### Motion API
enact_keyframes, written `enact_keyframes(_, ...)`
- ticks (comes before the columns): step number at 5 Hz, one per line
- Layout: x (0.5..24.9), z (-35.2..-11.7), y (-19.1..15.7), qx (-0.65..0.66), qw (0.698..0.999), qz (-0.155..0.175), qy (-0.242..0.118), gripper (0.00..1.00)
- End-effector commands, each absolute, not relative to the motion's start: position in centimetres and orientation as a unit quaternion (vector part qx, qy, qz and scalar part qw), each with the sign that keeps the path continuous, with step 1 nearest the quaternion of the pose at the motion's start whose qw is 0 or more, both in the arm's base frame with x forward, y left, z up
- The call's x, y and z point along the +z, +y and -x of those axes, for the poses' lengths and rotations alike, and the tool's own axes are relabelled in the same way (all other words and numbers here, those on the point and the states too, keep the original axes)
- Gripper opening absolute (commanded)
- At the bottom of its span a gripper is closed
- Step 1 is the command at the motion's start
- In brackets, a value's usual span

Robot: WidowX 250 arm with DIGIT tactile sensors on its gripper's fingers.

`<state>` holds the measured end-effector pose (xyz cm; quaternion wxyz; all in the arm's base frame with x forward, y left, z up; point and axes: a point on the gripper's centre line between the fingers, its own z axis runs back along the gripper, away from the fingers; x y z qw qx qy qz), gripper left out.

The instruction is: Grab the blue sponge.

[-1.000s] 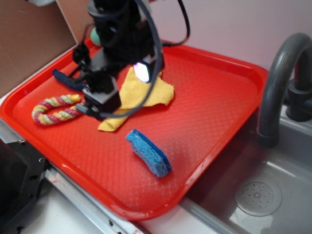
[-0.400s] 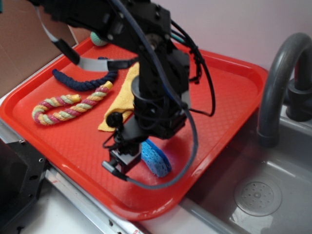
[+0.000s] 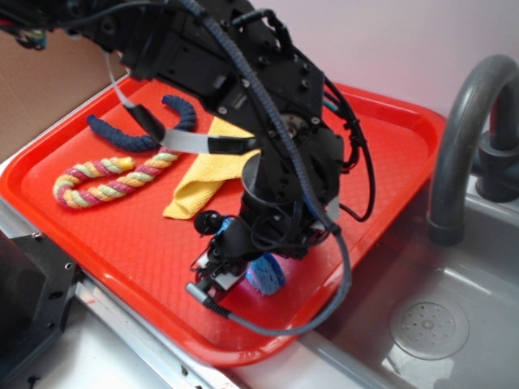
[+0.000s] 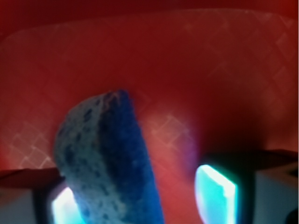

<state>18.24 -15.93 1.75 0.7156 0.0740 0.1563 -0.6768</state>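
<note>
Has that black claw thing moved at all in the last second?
Yes. The gripper has swung from over the yellow cloth toward the red tray's near edge, down around the blue sponge.

Materials on the red tray

The blue sponge (image 4: 105,158) was porous, rough foam; the tray (image 3: 381,146) under it was glossy plastic with a fine diamond texture; beside it, the yellow cloth (image 3: 203,182) looked soft and matt.
</note>
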Motion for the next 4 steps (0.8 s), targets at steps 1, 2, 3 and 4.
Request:
enact_keyframes(1, 2.4, -16.8, -16.0, -0.668, 0.724, -0.084, 0.150, 0.00)
enact_keyframes(2, 5.4, -18.2, -14.5, -0.571, 0.803, -0.083, 0.149, 0.00)
enact_keyframes(3, 8.9, -19.2, -12.5, -0.466, 0.872, -0.074, 0.133, 0.00)
enact_keyframes(4, 13.0, -18.6, -10.8, -0.349, 0.930, -0.083, 0.081, 0.00)
